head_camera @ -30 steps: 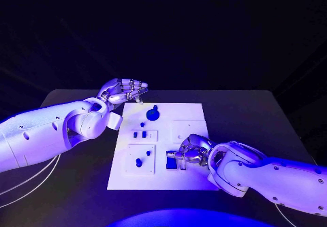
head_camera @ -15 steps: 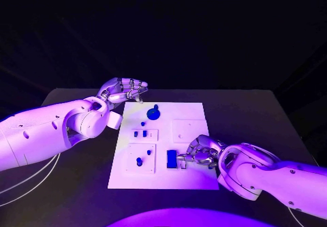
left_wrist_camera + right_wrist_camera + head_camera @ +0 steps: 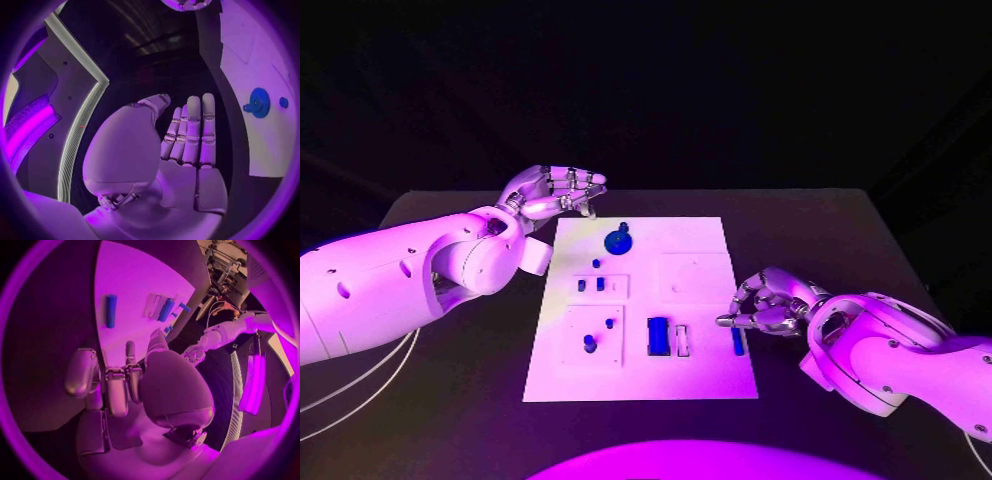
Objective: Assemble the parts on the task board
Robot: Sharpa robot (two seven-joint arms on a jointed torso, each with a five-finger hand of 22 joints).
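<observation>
Right hand (image 3: 769,305) withdrawn off task board (image 3: 704,235), curled

You have one white task board (image 3: 689,375) on the worktop (image 3: 459,400), two hands over it, left hand (image 3: 554,190) and right hand (image 3: 769,302), and several small blue parts (image 3: 656,336); their exact number cannot be told.

Right hand (image 3: 764,305): withdrawn from over the task board (image 3: 643,380) to its right edge. Long blue part (image 3: 737,341): now uncovered at that edge.

Matt white task board (image 3: 697,235), glossy blue plastic parts (image 3: 656,336), matt black table (image 3: 805,230)
</observation>
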